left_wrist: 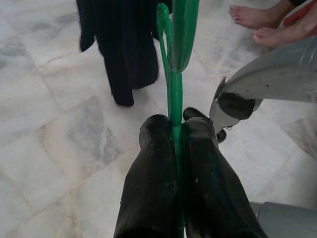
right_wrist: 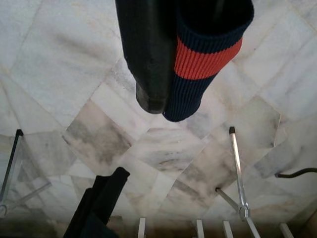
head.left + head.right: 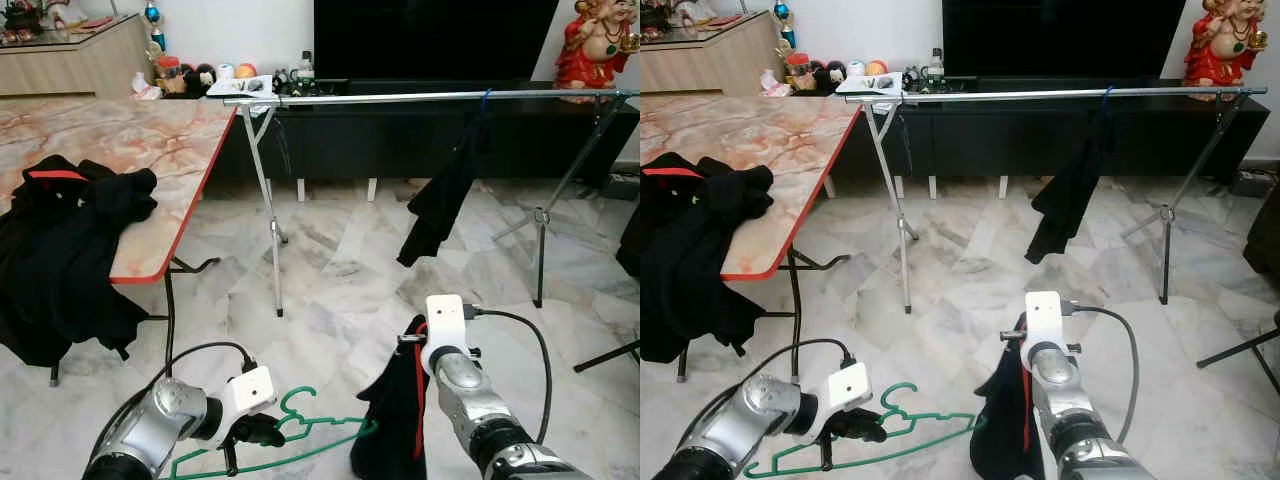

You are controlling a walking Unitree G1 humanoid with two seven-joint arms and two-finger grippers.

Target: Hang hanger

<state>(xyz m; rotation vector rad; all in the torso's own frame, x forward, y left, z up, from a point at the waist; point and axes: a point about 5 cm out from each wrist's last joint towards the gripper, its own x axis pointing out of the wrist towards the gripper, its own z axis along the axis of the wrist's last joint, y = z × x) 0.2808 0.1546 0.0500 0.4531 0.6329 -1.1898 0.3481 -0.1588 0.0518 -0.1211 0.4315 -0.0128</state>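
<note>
No text, label or number is legible anywhere.

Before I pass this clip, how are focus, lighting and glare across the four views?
Left eye view: sharp and evenly lit, with sheen on the marble floor and black clothes losing fold detail. Left wrist view: left gripper shut on the green hanger, near fingers soft. Right wrist view: the garment's red-striped cuff is crisp, the far edge dim.

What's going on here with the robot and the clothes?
The robot stands before a rail, dressing a hanger. Its left gripper is shut on a green hanger, held well above the floor. Its right gripper holds a dark garment with a red stripe, touching the hanger's end. Another garment already hangs on the rail, and more clothes lie on the table.
</note>
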